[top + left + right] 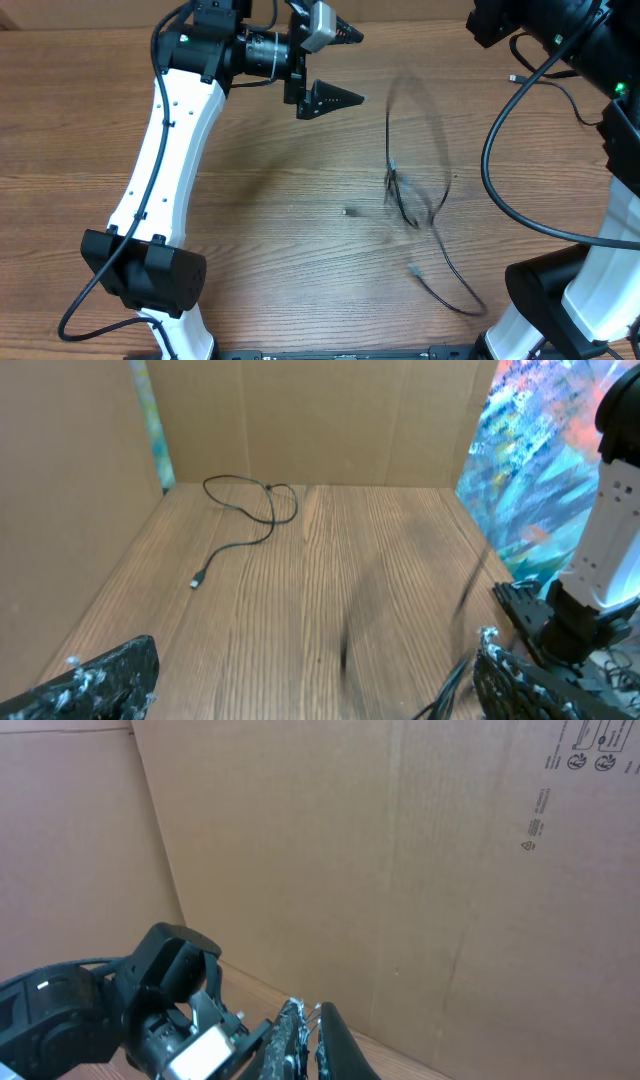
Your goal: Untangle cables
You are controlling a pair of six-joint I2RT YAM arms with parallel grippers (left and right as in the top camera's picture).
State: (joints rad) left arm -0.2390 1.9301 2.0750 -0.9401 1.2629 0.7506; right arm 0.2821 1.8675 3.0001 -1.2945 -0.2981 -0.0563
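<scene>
The cables are thin black cords. In the overhead view a tangle [402, 195] lies right of centre. A motion-blurred loop [420, 115] stands above it, and a strand trails to the front right [455, 295]. Small plug ends lie at the left of the tangle [348, 211] and below it [413, 268]. My left gripper [350, 66] is open and empty, up and left of the blurred loop. In the left wrist view [315, 660] blurred strands [462, 600] hang by its right finger. My right gripper [308, 1012] is shut, raised toward the cardboard wall; nothing clearly shows in it.
Another thin cord with a plug [240, 505] lies at the table's far end near the cardboard wall [320, 420]; it also shows in the overhead view [515, 78]. The right arm [590, 280] and its thick cable loop stand at the right, and the left arm [170, 150] at the left.
</scene>
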